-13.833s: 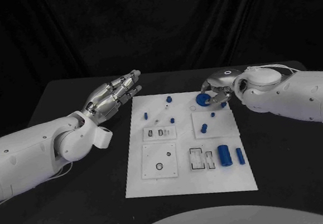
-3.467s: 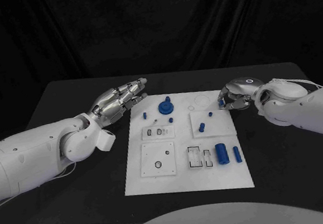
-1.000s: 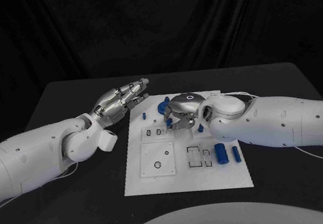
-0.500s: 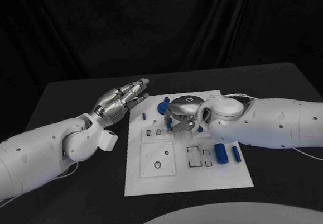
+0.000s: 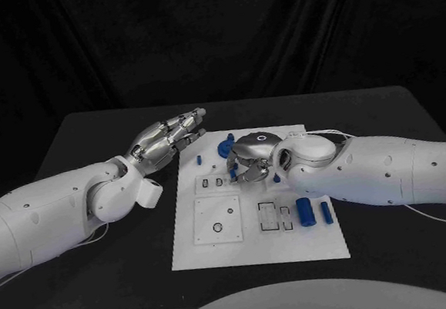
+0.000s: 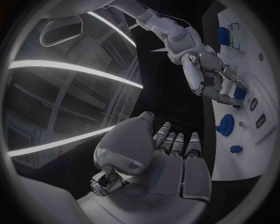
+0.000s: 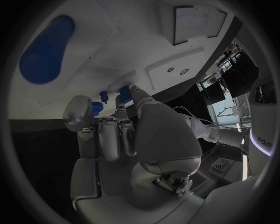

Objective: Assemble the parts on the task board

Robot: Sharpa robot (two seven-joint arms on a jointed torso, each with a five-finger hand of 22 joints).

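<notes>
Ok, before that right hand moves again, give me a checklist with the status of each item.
1. Right hand is over the middle of the task board: ok.
2. Its fingers are at the small blue peg: ok.
3. Firm hold on that peg: cannot tell, the contact is too small to read.
4. Left hand holds nothing and is beside the board's far left corner: ok.
5. Round blue knob is apart from the right hand: cannot tell, they look very close.
6. Blue cylinder lies on the board with no hand on it: ok.
</notes>
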